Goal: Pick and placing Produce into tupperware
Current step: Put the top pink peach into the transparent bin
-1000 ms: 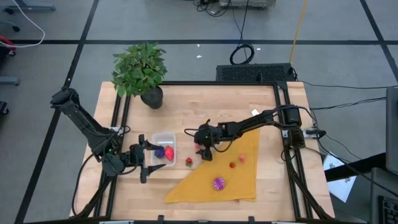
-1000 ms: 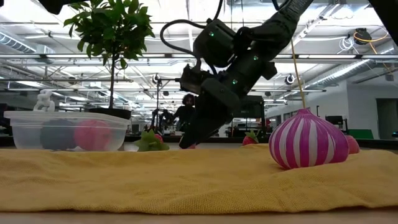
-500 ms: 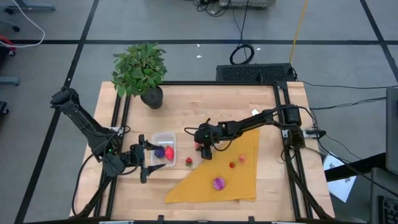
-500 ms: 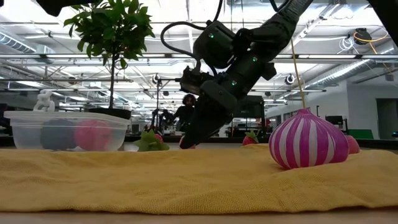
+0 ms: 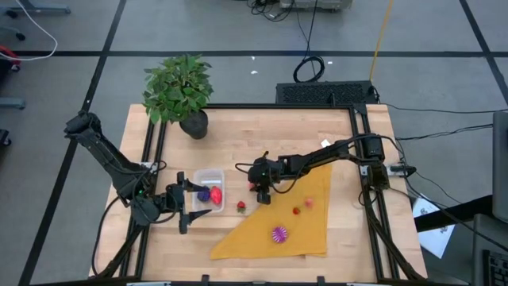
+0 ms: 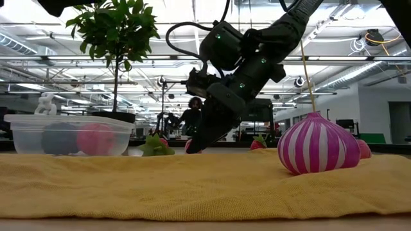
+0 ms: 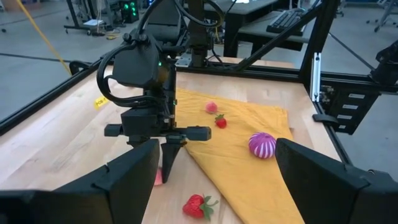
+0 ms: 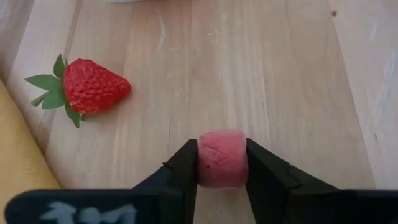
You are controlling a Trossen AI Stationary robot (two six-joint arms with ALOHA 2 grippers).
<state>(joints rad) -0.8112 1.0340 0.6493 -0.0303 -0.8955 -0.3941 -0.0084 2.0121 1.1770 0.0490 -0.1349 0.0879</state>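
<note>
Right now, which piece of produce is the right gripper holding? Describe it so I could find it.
Start at the yellow cloth; off its upper-left edge, on bare wood, the right gripper pinches a small pink piece. The strawberry beside it is redder, with green leaves.

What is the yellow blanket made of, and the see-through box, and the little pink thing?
The yellow cloth looks like woven fabric, nubbly and matte. The clear box seems glossy plastic. The pink piece, pinched by the right tool, looks soft, maybe foam, with its dull, rough surface.

- You have the pink piece (image 8: 222, 159) between the right gripper (image 8: 222, 163) jaws, on bare table (image 8: 298, 74).
- The strawberry (image 8: 93, 86) lies beside those jaws.
- The tupperware (image 5: 208, 187) sits just ahead of the left gripper (image 5: 182, 205).
</note>
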